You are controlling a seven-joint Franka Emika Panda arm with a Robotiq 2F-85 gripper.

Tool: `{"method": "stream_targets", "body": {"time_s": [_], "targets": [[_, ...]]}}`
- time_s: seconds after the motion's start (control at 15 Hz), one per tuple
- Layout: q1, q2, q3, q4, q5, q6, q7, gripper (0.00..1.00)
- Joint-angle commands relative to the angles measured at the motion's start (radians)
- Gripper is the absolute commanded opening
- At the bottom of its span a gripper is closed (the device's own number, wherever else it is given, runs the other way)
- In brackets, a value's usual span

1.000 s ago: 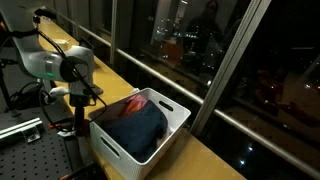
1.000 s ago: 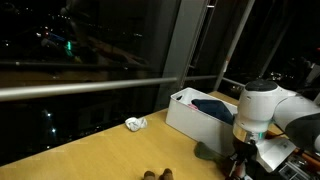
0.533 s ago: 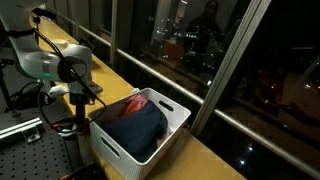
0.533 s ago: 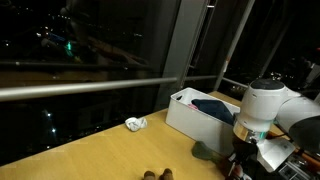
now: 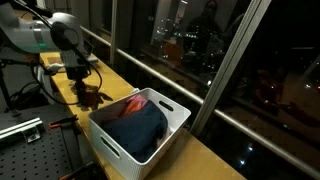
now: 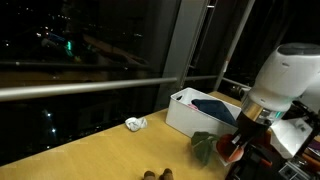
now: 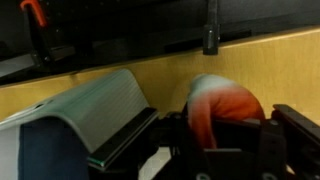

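Hand [image 7: 235, 130] is clamped down on an orange-red flower with green leaves. In the wrist view the flower sits right between the two fingers and bulges out past them. In both exterior views the hand hangs just beside one end of the white laundry basket [image 5: 172, 106], with the flower dangling under it. I honestly can't tell whether the bottom of the flower touches the counter [image 6: 95, 150].

The basket sits on the wooden counter right against the window. It has a dark blue garment [image 5: 140, 126] piled inside, plus a bit of reddish fabric showing at the end nearest the hand. In an exterior view a dark green leaf of the flower hangs beside the hand. A small crumpled white cloth [image 6: 135, 124] lies on its own, well apart from all that, nearer the window.
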Motion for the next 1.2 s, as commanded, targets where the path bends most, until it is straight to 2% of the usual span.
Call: {"method": "stream_targets", "body": {"time_s": [0.0, 0.2, 0.4, 0.8, 1.07, 1.13], "targets": [[-0.047, -0.258, 0.123, -0.024, -0.009, -0.204, 0.018, 0.00], [-0.096, -0.418, 0.187, -0.015, 0.026, -0.326, -0.031, 0.00], [-0.158, -0.523, 0.197, -0.009, 0.024, -0.366, -0.084, 0.00], [-0.338, -0.524, 0.108, 0.026, -0.003, -0.229, -0.267, 0.00], [-0.451, -0.476, 0.030, 0.078, 0.029, -0.119, -0.440, 0.00], [-0.467, -0.463, 0.017, 0.098, 0.047, -0.106, -0.485, 0.03]]}}
